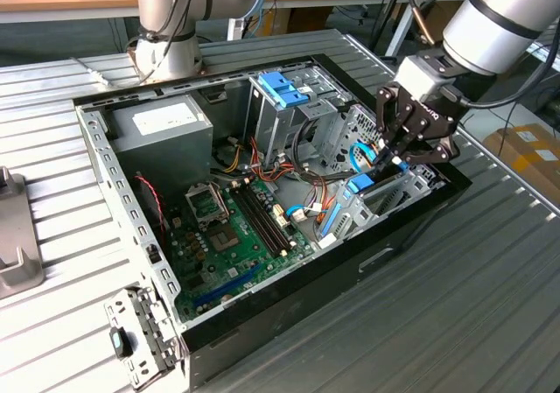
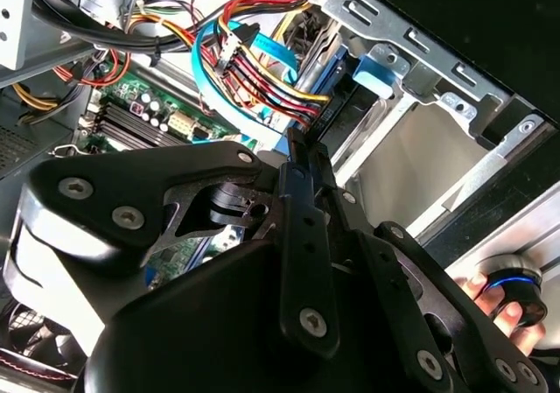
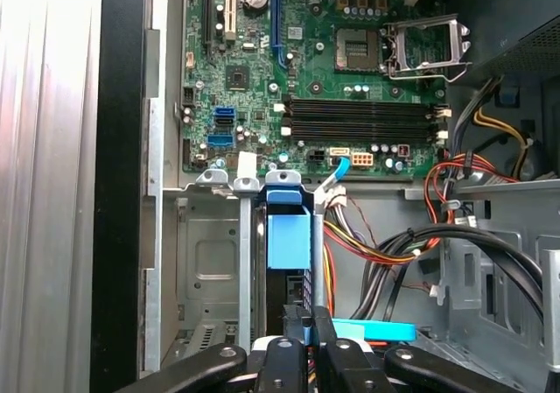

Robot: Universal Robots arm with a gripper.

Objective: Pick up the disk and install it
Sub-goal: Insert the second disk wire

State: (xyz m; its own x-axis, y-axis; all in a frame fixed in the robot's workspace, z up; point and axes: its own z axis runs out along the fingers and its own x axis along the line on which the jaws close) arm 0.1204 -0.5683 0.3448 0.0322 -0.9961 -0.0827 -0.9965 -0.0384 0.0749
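Observation:
The disk point(image 3: 288, 240), a dark drive in a light-blue carrier, stands on edge in a slot of the metal drive bay point(image 3: 201, 262) at the front corner of the open computer case. In the exterior view its blue end point(image 1: 360, 183) shows at the bay's top, on that view's right. My gripper point(image 3: 304, 336) is directly over it, fingers close together and shut on the disk's upper edge. The exterior view shows the black gripper point(image 1: 385, 158) reaching down into the case. The second wrist view has the fingers point(image 2: 302, 200) pressed together near the bay.
Bundled cables point(image 3: 385, 253) run right beside the bay. The green motherboard point(image 1: 236, 235) covers part of the case floor. A tall metal cage with a blue-handled carrier point(image 1: 282, 87) stands at the back, near the power supply point(image 1: 166, 122). A person's fingers point(image 2: 479, 290) hold a blue-lit device outside the case.

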